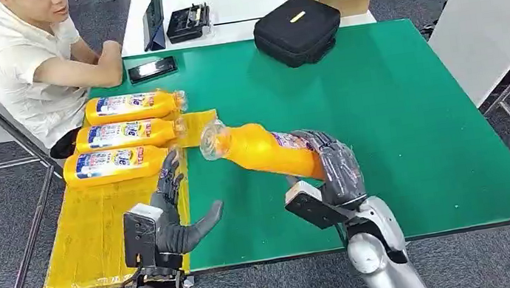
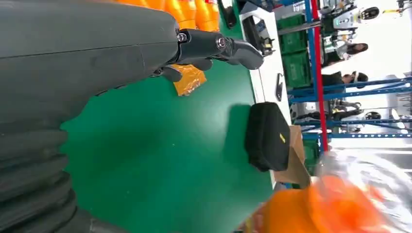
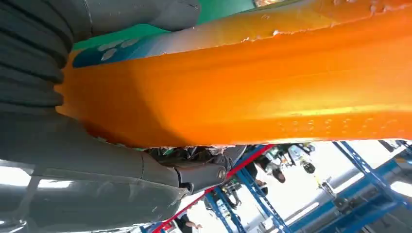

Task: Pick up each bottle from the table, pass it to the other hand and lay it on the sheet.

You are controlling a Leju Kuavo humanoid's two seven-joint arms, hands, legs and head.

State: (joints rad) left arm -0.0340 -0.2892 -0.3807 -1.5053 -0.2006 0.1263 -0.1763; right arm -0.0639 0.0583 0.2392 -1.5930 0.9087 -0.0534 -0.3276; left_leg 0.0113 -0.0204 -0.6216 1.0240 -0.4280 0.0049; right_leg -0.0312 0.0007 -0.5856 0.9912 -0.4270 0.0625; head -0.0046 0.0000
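One orange bottle is held by the right hand above the green bench, cap end tilted toward the left hand, which is spread wide and holds nothing. Three bottles are laid on the yellow sheet.

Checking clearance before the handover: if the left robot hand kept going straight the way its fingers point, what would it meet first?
Probably the nearest of the three orange bottles lying on the yellow sheet, just beyond the left robot hand's fingertips; depth is uncertain.
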